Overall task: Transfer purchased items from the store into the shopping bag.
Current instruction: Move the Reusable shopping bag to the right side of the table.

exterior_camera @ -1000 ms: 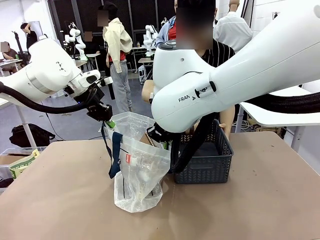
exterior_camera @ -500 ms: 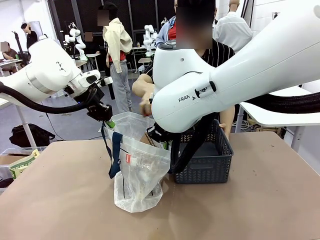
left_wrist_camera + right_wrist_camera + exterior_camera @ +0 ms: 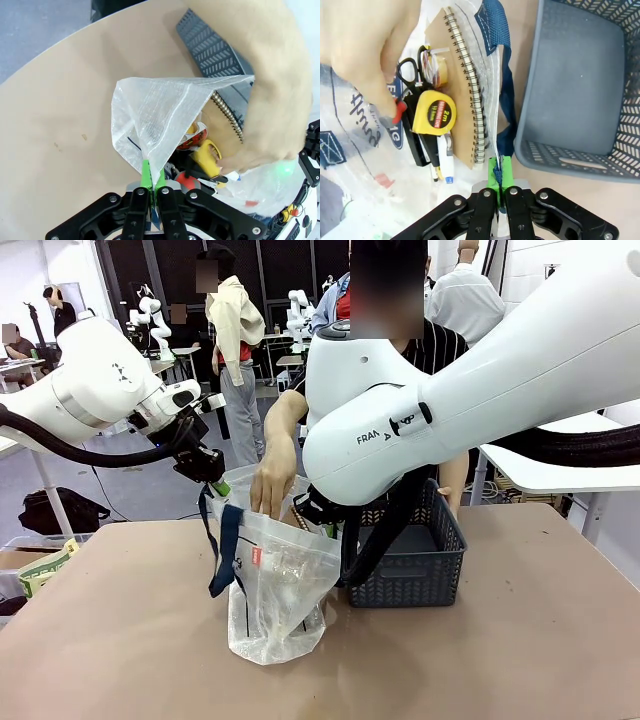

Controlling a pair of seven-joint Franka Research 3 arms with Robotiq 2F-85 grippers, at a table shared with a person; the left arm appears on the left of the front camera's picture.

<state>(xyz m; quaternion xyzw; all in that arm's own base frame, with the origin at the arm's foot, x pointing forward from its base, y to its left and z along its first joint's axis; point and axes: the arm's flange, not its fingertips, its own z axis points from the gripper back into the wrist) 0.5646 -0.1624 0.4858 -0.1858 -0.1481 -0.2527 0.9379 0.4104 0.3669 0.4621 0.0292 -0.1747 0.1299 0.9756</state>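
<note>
The translucent white shopping bag [image 3: 282, 585] stands open on the table, held apart by both arms. My left gripper [image 3: 213, 480] [image 3: 151, 186] is shut on its left rim. My right gripper [image 3: 322, 527] [image 3: 500, 174] is shut on the right rim, beside a navy handle [image 3: 496, 35]. Inside the bag lie a yellow tape measure [image 3: 435, 119] [image 3: 206, 158], black-handled scissors [image 3: 412, 75], a brown spiral notebook [image 3: 462, 95] and small red-marked things. A person's hand [image 3: 270, 490] [image 3: 365, 45] [image 3: 260, 100] reaches into the bag's mouth. The dark grey basket [image 3: 410, 575] [image 3: 580, 85] stands right of the bag with a bare floor.
The brown table [image 3: 120, 640] has free room in front of and left of the bag. A box with a green-printed pack [image 3: 42, 568] sits at the table's left edge. The person stands behind the bag and basket at the far side.
The person's arm has come down from behind my right arm and the hand now reaches into the bag's mouth. The navy handle has swung a little. Both grippers hold still.
</note>
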